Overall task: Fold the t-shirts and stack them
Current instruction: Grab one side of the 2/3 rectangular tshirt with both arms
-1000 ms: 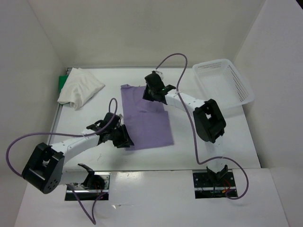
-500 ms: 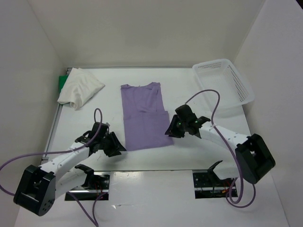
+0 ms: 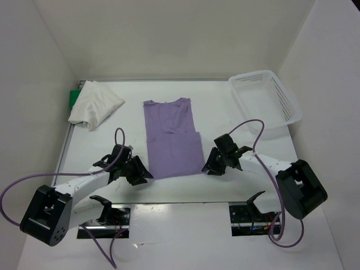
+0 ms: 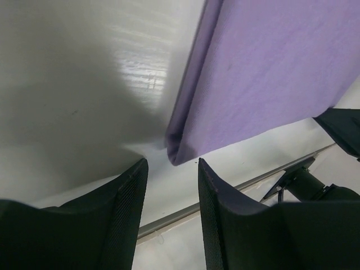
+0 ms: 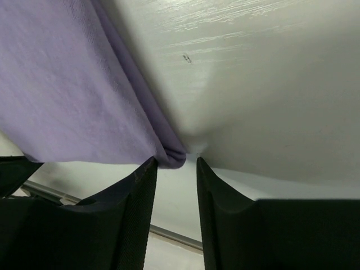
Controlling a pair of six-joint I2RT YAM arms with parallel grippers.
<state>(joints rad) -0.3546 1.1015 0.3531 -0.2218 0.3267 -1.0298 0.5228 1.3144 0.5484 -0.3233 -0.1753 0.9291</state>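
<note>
overhead, the lavender t-shirt (image 3: pixel 171 138) lies flat mid-table, partly folded, with the left gripper (image 3: pixel 136 171) at its near left corner and the right gripper (image 3: pixel 215 162) at its near right. the white t-shirt (image 3: pixel 94 104) sits bunched far left. from the left wrist, the fingers (image 4: pixel 126 197) stand spread, the layered corner just ahead and unpinched. from the right wrist it is the same, with the corner at the tips. a shallow pinch could catch only the top layer, peeling the fold open.
</note>
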